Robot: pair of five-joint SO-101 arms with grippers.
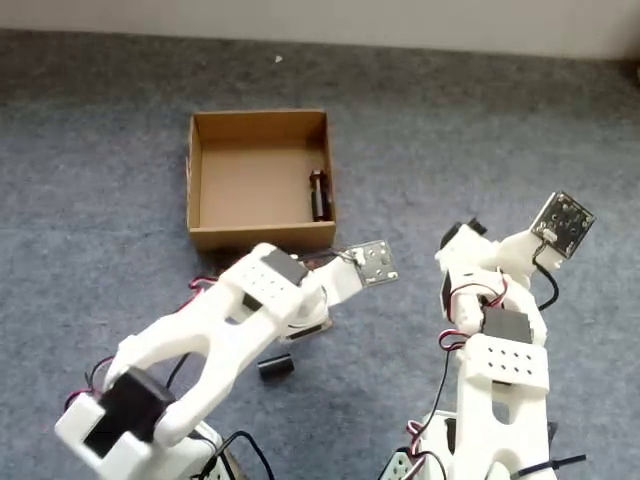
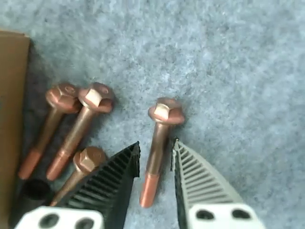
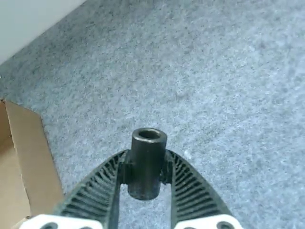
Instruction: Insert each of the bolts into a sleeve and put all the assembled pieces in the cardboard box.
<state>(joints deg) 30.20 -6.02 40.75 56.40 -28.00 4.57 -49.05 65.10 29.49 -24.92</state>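
Left pincer (image 2: 156,142) apart astride a bolt (image 2: 164,114); right pincer (image 3: 147,155) clamped on a sleeve (image 3: 148,140).
Left wrist view has three more bolts (image 2: 78,130) lying beside the box (image 2: 12,119) on grey carpeted tabletop (image 2: 238,71); high view adds an assembled piece (image 1: 319,195) inside the box by its right wall, a loose sleeve (image 1: 276,366), and a pale wall (image 1: 400,15) behind.
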